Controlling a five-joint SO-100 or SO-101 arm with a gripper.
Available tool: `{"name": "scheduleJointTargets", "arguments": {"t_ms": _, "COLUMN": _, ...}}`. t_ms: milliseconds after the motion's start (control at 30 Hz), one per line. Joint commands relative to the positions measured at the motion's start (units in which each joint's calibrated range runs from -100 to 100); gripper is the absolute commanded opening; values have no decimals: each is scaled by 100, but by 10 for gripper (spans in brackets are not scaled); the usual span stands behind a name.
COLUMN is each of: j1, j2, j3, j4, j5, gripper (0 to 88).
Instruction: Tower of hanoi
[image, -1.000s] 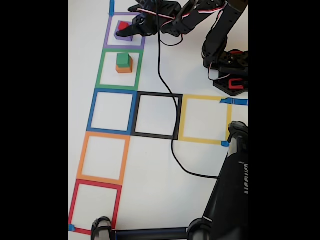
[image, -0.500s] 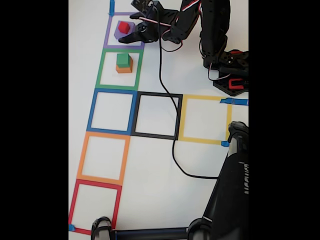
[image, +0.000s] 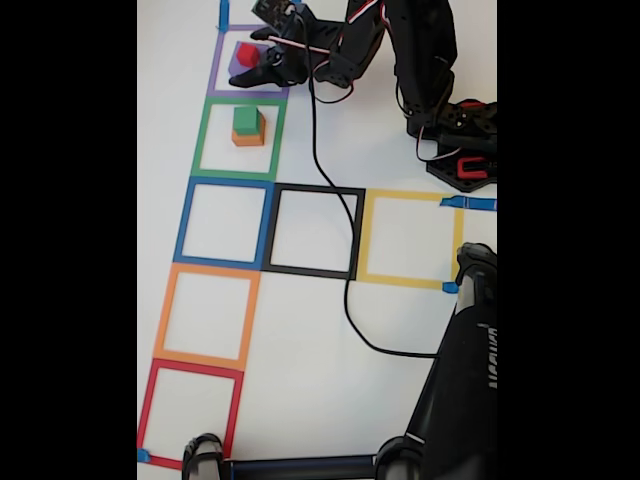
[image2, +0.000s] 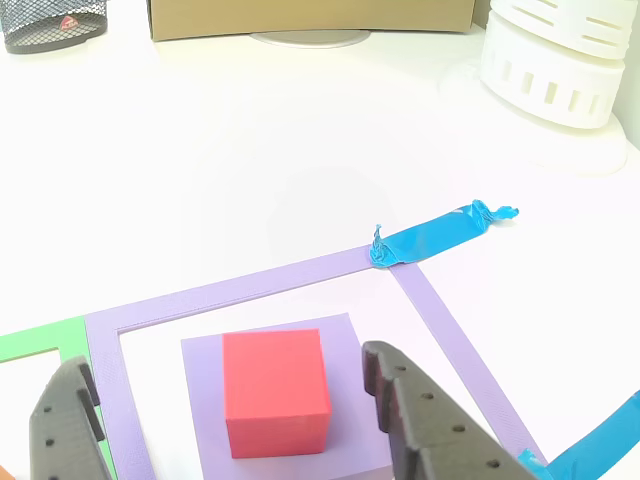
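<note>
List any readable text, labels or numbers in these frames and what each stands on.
Pale lettering on the black object at lower right of the fixed view: sideways and too blurred to read.
None on the red block, purple block, gripper, tape squares or blue tape.

The red block (image2: 275, 390) looks like smooth matt plastic, and the purple block (image2: 340, 335) under it has the same dull finish. The tool (image2: 230, 420) has fingers (image2: 425, 420) of dark grey matt plastic with small round holes. The table (image2: 250, 170) is white, smooth and slightly shiny. The blue tape (image2: 435, 235) is glossy and wrinkled. The purple tape square (image2: 250, 285) lies flat and matt.
</note>
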Motion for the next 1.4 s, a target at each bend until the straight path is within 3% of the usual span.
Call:
{"name": "scheduleJointTargets", "arguments": {"t_ms": 0, "j1": -23, "j2": 58, "j3": -190, "j4": -195, "j5": 0, "gripper": 268}}
{"name": "scheduleJointTargets", "arguments": {"t_ms": 1367, "j1": -186, "j2": 227, "j3": -90, "j4": -228, "j5": 0, "gripper": 33}}
